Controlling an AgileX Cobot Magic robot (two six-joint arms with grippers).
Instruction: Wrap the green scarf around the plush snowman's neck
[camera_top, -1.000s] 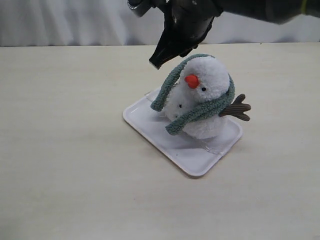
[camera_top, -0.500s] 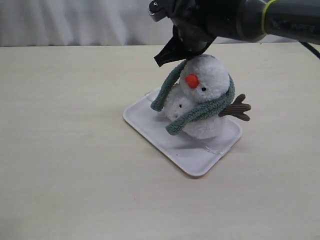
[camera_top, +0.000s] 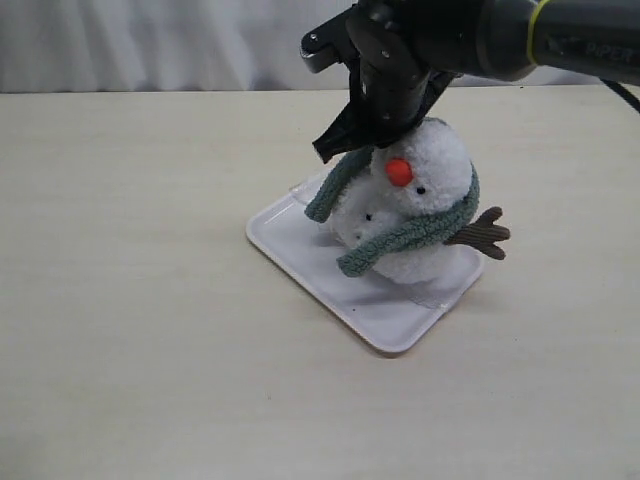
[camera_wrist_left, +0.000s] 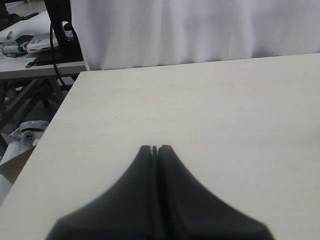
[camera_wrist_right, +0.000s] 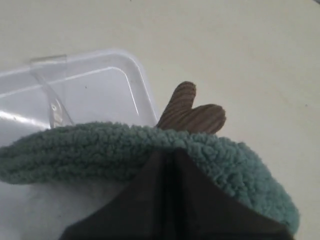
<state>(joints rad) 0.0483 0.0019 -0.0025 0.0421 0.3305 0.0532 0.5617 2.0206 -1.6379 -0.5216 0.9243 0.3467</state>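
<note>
Pale tabletop carries a white tray (camera_top: 290, 245) holding the snowman (camera_top: 440, 160). Right gripper (camera_top: 335, 148), jaws together, has descended against the scarf (camera_top: 400, 238). The scarf now rings below the head, so the wrap is nearly seated. Left gripper (camera_wrist_left: 155, 148) is closed and idle.

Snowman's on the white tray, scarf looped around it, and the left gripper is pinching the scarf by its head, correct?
No. It is the right gripper that presses against the scarf by the head of the snowman, as the right wrist view shows. The left gripper is shut over the table, holding nothing. The snowman is on the white tray, scarf looped around it.
</note>
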